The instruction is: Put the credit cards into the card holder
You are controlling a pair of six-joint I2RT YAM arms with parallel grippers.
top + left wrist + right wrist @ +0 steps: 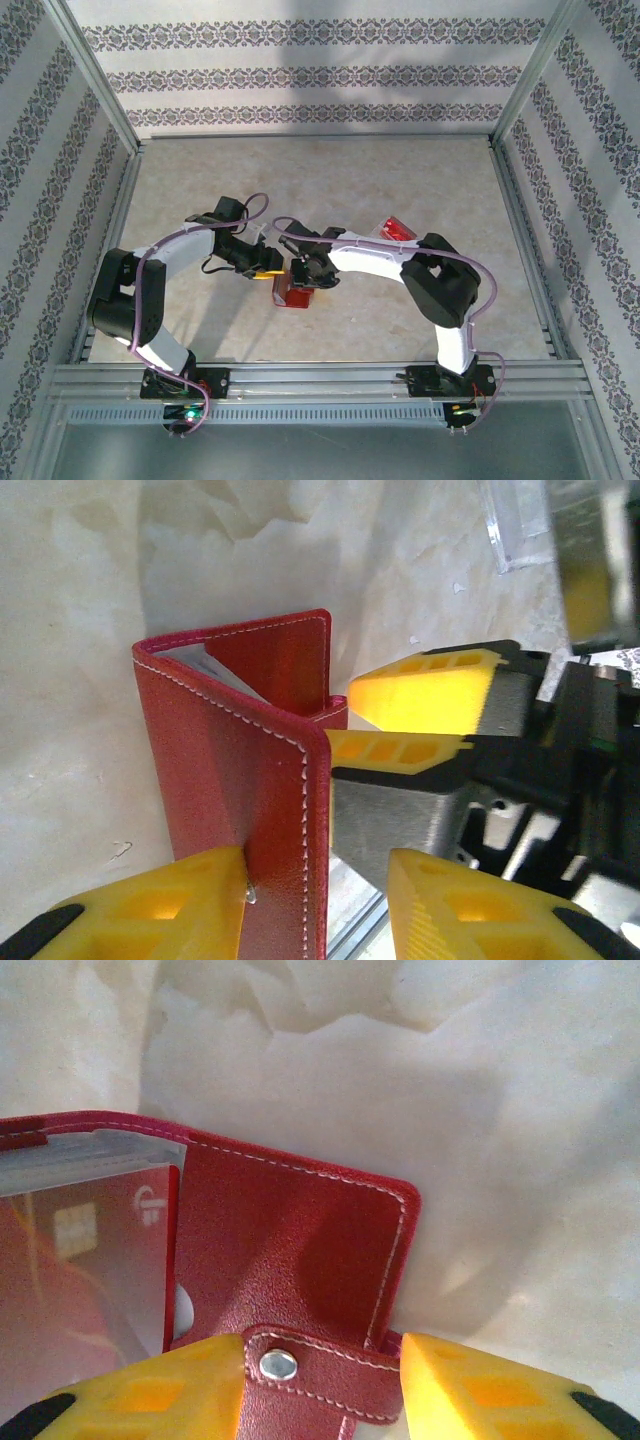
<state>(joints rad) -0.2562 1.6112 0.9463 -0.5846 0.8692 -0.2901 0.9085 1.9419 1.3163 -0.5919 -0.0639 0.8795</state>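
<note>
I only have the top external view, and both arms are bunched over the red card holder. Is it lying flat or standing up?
Observer: Lying, but not flat. In the left wrist view the card holder is down on one cover with the other raised, its covers spread in a V.
Operator: Is it loaded yet?
Observer: The right wrist view shows a credit card with a chip behind the greyish sleeve.
Operator: And on the right?
Observer: The right gripper has a finger on either side of the clasp tab.
</note>
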